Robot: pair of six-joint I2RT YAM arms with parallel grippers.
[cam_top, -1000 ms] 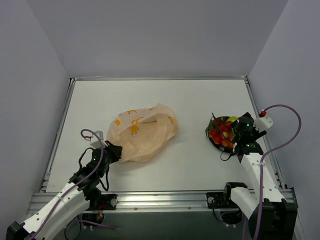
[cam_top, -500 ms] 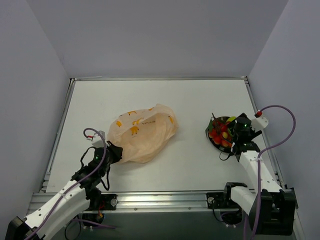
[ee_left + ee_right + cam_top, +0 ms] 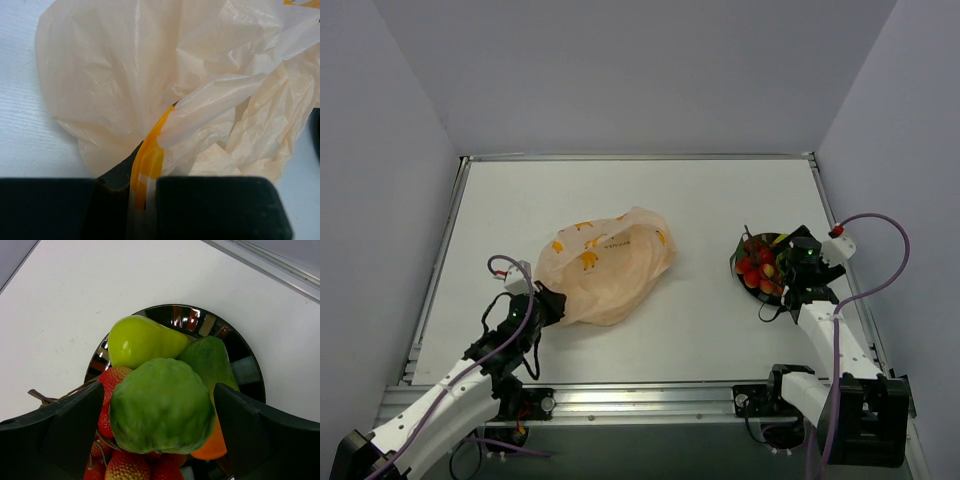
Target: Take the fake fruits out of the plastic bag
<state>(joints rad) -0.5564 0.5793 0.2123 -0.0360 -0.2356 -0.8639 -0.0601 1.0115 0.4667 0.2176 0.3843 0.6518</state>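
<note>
The peach-orange plastic bag [image 3: 608, 265] lies crumpled left of the table's middle and fills the left wrist view [image 3: 150, 75]. My left gripper [image 3: 548, 303] is shut on its twisted handle [image 3: 150, 155] at the bag's near-left corner. The fake fruits [image 3: 758, 268] are piled on a dark round plate [image 3: 738, 262] at the right. My right gripper [image 3: 788, 266] hangs over the pile, open, its jaws either side of a bumpy green fruit [image 3: 161, 410] that rests on the heap. A yellow-green pear [image 3: 137, 342], a dark green fruit [image 3: 212, 360], an orange one [image 3: 210, 447] and red strawberries [image 3: 112, 385] lie around it.
The plate's glossy rim [image 3: 200, 320] shows beyond the fruits. The table's right rail [image 3: 825, 215] runs close to the plate. Grey walls close in the table on three sides.
My right gripper has shifted slightly left over the plate, and its cable loop has moved with it. The left gripper and the bag have hardly moved.
</note>
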